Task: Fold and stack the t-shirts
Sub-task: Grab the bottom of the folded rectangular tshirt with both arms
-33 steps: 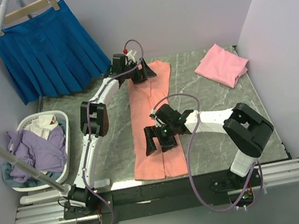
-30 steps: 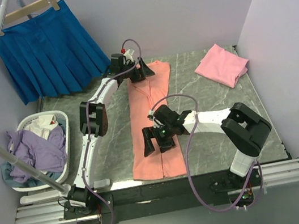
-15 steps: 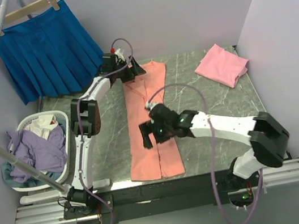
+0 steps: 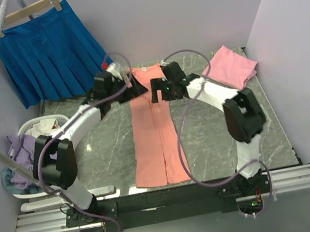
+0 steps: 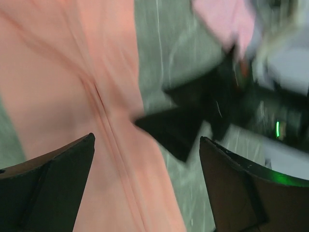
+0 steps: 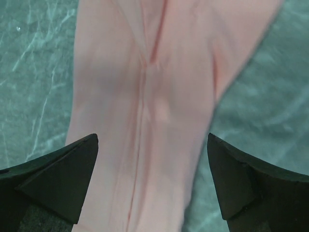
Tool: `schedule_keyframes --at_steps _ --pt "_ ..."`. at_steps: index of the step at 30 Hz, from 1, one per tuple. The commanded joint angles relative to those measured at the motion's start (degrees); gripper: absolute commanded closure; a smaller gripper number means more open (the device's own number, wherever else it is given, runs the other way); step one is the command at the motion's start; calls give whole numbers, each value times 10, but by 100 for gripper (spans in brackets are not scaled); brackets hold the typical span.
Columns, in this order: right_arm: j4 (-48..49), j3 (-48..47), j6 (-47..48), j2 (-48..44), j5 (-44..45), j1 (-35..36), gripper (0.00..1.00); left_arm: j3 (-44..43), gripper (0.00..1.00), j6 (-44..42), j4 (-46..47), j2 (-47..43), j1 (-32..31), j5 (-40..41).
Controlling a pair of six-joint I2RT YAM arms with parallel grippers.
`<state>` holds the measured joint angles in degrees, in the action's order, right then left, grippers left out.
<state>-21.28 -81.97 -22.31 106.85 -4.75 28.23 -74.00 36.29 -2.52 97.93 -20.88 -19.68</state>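
Your overhead and left wrist views show both t-shirts. The salmon tee (image 4: 157, 133) lies as one long narrow strip on the table (image 4: 111, 141), and the pink tee (image 4: 230, 66) sits folded, right of the strip's far end. Over that end hover the left gripper (image 4: 132, 89) and right gripper (image 4: 158, 93), jaws wide, empty. Your left wrist view is blurred.

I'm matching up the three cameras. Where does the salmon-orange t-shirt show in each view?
Top external: the salmon-orange t-shirt lies as a long strip down the middle of the table.
Left wrist: the t-shirt fills the left half.
Right wrist: the t-shirt fills the centre, top to bottom.
Shared landmark: its lengthwise centre crease, visible in all three.
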Motion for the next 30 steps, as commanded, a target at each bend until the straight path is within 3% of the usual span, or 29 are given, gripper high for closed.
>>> schedule_keyframes --at_steps 1,5,14,24,30 --pt "-2 -126 23 89 -54 -8 0 109 6 34 49 -35 -69 11" --pt "-37 -211 10 179 -77 -19 0 173 8 53 39 -55 -106 43" --pt "-73 -232 3 249 -69 -33 0 268 8 82 59 -80 -132 91" --pt "-108 -226 11 262 -8 -64 0 339 12 98 80 -19 -144 117" --pt "-16 -176 49 206 -66 -69 0 331 12 80 66 -32 -151 145"
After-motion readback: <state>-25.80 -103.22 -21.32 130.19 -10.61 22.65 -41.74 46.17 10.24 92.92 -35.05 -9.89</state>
